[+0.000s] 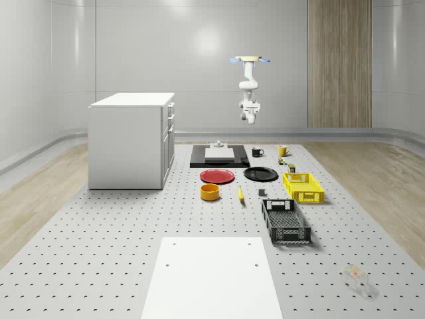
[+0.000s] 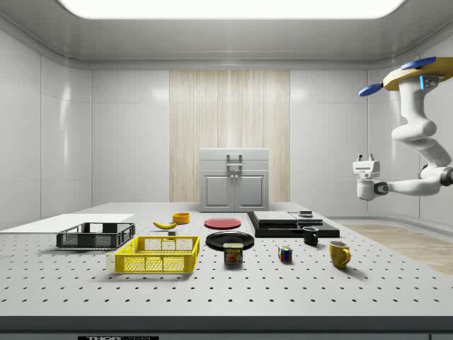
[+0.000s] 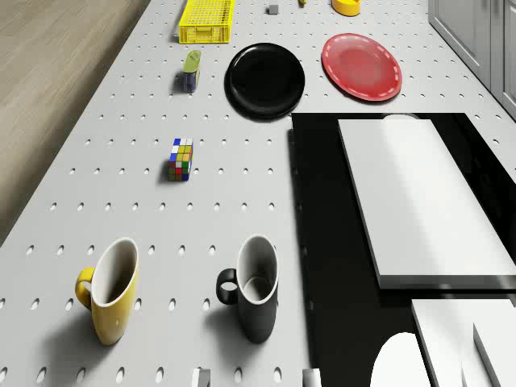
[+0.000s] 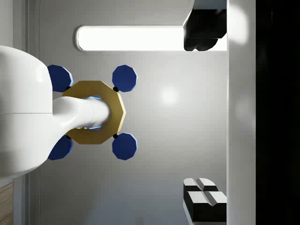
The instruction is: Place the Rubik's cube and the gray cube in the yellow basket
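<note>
Rubik's cube [image 3: 181, 159] sits on table near yellow basket [image 3: 206, 22]; drone [image 2: 414, 73] hovers high, pincer [image 2: 365, 161] apart.

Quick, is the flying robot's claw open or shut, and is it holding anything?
Gripper: hangs in the air past the table's end, far above the Rubik's cube, with nothing in it. It is open.
</note>
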